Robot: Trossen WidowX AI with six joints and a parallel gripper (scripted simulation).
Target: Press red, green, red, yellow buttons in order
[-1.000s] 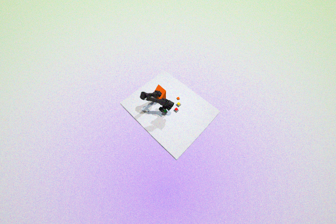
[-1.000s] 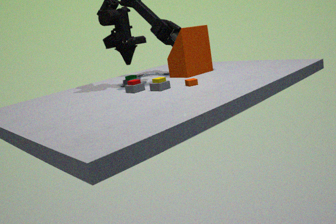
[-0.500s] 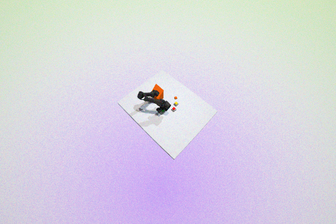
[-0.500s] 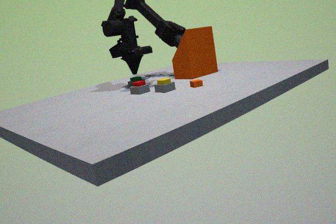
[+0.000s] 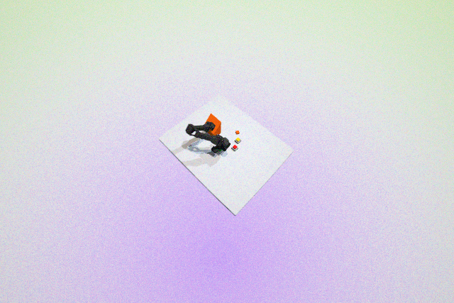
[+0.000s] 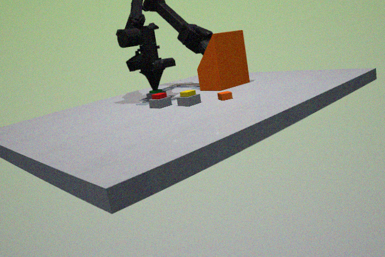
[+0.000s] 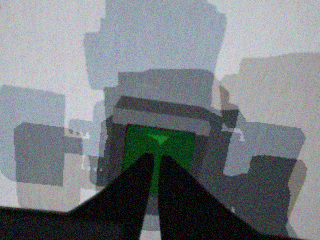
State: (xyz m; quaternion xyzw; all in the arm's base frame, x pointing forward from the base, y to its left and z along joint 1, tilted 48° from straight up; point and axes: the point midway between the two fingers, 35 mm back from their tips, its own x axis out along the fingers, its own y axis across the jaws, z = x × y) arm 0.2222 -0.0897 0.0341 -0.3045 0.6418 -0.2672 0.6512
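One table (image 6: 217,129), one big orange wedge (image 6: 224,61), one arm; its gripper (image 6: 154,87), fingers together and holding nothing, points down onto the green button (image 7: 159,150). Three buttons: green, red (image 6: 159,95), yellow (image 6: 187,92). One small orange block (image 6: 225,95).

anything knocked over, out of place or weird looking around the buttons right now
Nothing stands out. The red button and yellow button sit level on their grey bases, the small orange block lies flat and apart from them, and the big orange block stands upright. The shut tool points straight down onto the green button.
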